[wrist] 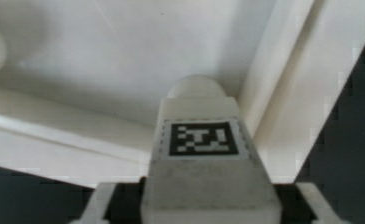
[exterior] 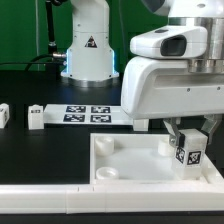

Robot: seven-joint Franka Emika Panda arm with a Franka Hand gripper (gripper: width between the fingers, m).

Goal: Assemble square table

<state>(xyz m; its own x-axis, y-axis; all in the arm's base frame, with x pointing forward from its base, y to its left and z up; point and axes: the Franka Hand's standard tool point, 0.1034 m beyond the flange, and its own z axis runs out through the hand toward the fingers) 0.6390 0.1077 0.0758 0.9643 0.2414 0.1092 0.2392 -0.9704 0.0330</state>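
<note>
**Black surface [exterior: 30,150]: tagged leg [exterior: 191,152] gripped over the slab [exterior: 135,160]**

Dark surface carries the white square table slab near the front, just behind a long white fence bar [exterior: 50,200]. The hand [exterior: 189,142] is clenched on the tagged leg, holding it upright over the slab's corner on the exterior view's right. Three loose legs [exterior: 36,118] [exterior: 3,114] lie beside the marker board [exterior: 87,113]. Whether the held leg touches the slab cannot be told.

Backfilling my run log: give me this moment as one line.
claw: shut on leg | leg: over tabletop, exterior view's right | seated: cannot tell | spare legs: three, beside marker board
</note>
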